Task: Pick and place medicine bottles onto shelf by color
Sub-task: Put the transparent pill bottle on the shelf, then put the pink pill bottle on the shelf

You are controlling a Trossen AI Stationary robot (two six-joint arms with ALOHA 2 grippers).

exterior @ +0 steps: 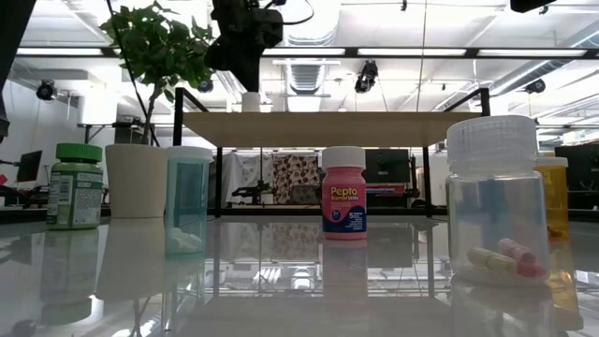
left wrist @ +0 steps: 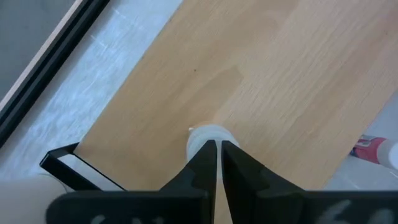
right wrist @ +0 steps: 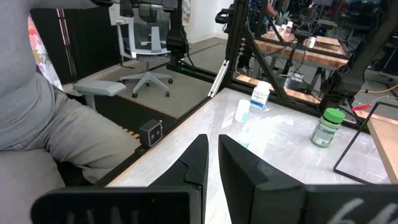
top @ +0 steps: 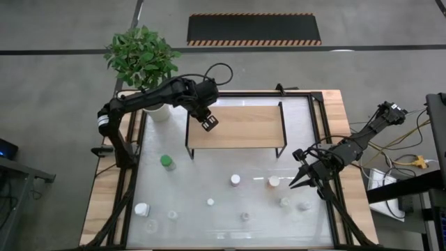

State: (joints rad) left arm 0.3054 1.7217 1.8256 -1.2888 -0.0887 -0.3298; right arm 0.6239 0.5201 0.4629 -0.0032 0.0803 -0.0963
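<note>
desk (top: 327, 104): carries the shelf and the loose bottles; most bottles stand on the pale surface well clear of the left fingers
shelf (top: 237, 127): light-wood board on a black frame; its left end lies directly under the left fingers
left gripper (top: 209, 123): poised over the shelf's left end; fingers (left wrist: 202, 165) pressed almost together, only a thin slit between them; in the left wrist view a small white bottle (left wrist: 208, 138) sits right at their tips on the board; the tips merely stand over it
right gripper (top: 301, 180): waits above the desk's right side, well apart from the shelf; fingers nearly shut, nothing between them
remaining bottles: green-capped bottle (top: 166, 162) and pink bottle (exterior: 343, 192) are on the desk, not yet sorted
step in hand, as I judge it: moving the empty left gripper away from the 1 white bottle set on the shelf
doing it well: lift straight up so the tips do not drag the cap
risk: a sideways pull could tip so small a bottle
</note>
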